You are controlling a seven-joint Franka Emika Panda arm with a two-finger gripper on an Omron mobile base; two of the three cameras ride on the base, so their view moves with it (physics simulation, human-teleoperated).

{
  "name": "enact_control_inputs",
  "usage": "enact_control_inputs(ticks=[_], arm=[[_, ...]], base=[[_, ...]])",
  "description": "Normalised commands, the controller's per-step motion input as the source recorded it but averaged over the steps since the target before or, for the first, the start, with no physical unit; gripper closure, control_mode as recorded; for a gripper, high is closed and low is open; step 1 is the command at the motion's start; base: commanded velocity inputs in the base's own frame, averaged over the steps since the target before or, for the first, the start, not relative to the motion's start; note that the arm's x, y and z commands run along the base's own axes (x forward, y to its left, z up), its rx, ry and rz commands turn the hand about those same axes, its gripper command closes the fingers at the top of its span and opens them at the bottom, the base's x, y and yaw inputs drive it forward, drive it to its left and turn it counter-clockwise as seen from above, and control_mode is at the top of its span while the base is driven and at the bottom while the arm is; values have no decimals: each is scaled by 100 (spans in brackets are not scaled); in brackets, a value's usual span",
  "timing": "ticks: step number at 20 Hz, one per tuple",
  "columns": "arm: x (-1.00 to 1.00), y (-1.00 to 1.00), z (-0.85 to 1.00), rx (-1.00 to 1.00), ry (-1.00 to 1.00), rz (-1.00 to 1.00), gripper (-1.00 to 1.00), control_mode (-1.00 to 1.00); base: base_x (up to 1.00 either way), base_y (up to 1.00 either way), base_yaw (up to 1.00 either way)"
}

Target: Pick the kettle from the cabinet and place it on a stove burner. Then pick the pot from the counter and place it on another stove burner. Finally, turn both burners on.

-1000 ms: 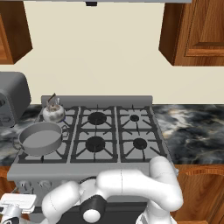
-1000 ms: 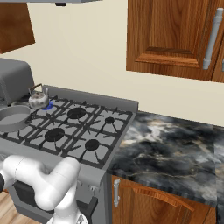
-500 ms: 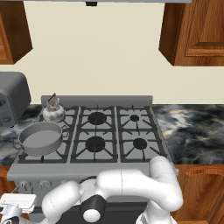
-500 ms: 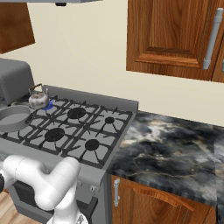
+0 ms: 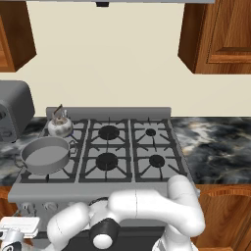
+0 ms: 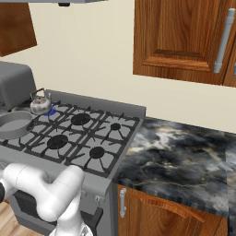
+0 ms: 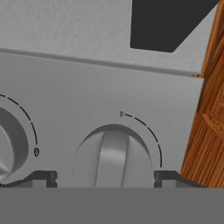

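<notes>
grey six-burner stove (image 5: 105, 149) sits between dark marbled stone worktop (image 5: 215, 147) stretches, under reddish-brown wall cabinets (image 6: 184, 39). we see the small silvery kettle (image 5: 60, 125) upright on the back-left burner and the wide grey pot (image 5: 46, 154) just in front of it. our hand (image 7: 105, 177) stands open, fingertips (image 7: 41, 177) either side of a round grey knob (image 7: 113, 153), its ridge near vertical.

White rounded arm (image 5: 147, 208), dark joint rings, small dark tool fingertips (image 7: 41, 177).
</notes>
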Motion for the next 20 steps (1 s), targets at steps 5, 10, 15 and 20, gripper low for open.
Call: enact_control_inputs(ticks=[5,10,15,20], arm=[[25,0,0,0,0,0,-100,-100],[25,0,0,0,0,0,100,-100],[18,0,0,0,0,0,100,-100],[18,0,0,0,0,1,100,-100]], base=[[0,0,0],[0,0,0],[0,0,0],[0,0,0]])
